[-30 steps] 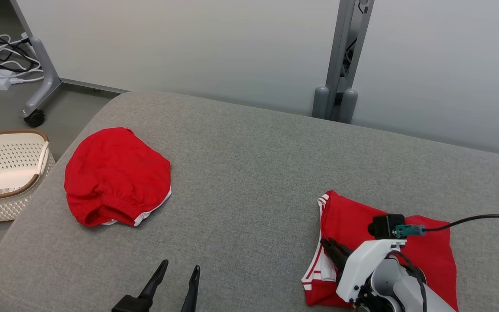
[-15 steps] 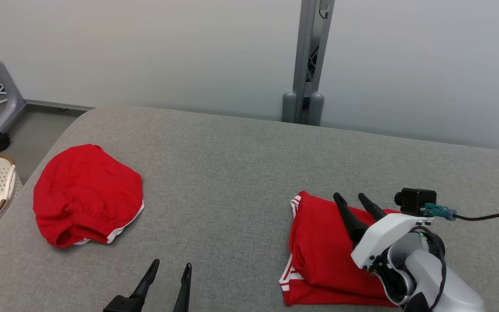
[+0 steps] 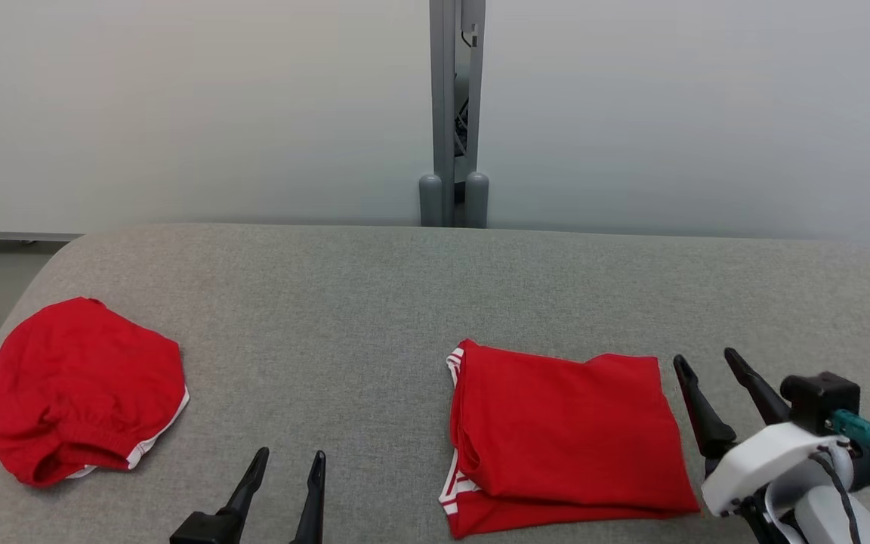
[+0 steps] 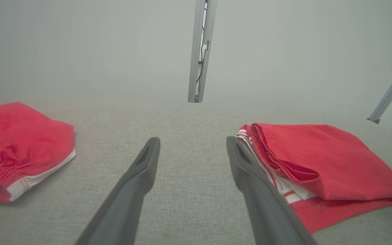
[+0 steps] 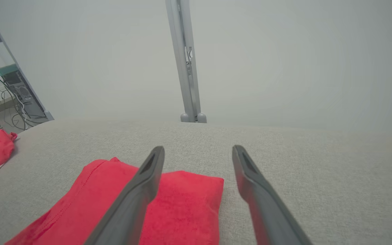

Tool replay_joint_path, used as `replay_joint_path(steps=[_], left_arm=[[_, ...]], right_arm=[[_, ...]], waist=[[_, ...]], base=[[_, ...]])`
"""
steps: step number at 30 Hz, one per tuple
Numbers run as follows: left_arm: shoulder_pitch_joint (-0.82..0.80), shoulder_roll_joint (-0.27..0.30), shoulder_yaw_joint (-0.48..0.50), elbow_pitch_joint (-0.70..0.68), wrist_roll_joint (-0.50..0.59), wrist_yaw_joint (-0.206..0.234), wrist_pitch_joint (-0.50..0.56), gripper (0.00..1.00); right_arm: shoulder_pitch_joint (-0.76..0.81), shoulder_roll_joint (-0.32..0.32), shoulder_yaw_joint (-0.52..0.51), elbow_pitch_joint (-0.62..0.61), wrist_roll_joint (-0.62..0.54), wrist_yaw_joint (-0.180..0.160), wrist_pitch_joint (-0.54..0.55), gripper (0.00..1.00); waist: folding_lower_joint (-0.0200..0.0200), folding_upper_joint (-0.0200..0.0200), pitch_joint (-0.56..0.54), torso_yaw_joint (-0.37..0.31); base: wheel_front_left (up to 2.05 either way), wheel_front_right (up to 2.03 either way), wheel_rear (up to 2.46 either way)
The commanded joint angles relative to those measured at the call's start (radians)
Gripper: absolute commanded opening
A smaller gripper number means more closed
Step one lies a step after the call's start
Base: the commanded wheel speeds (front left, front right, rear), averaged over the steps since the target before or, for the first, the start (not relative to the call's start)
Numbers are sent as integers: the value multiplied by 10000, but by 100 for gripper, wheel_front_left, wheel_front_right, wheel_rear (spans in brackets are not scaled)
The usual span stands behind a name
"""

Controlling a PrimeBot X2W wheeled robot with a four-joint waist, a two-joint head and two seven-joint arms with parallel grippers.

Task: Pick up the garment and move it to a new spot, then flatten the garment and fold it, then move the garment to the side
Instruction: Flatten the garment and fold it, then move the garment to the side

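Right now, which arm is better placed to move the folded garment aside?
Right, probably. The right end effector stands open just beside the right edge of the folded garment; the left end effector sits farther off, over bare cushion.

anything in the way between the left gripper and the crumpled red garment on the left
Nothing visible. Only bare grey cushion lies between the left gripper, fingers open, and the crumpled red garment. The folded red garment lies on the gripper's other side, out of that path.
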Motion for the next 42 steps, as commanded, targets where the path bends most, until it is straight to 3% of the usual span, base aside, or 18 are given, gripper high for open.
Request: replay_joint_path(steps=[1, 7, 16, 36, 42], left_arm=[[-75, 41, 35, -17, -13, 62, -34, 100], [30, 41, 29, -23, -54, 97, -34, 100], [219, 41, -93, -100, -59, 179, -34, 100], [347, 38, -58, -215, 194, 51, -34, 100], [167, 38, -125, -200, 266, -35, -34, 100]], right_arm=[[514, 41, -339, -390, -346, -4, -48, 100], [2016, 381, -1627, -1926, -1630, -4, -51, 100], [3714, 688, -2181, -3232, -2200, -4, -53, 100], [4033, 1022, -2336, -3297, -2013, -4, -54, 100], [3402, 1190, -2206, -2628, -579, -4, -54, 100]], waist=[[0, 0, -72, -67], [0, 0, -336, -187], [0, 0, -622, -229], [0, 0, -546, -221], [0, 0, -248, 0]], base=[[0, 0, 0], [0, 0, 0], [0, 0, 0], [0, 0, 0], [0, 0, 0]])
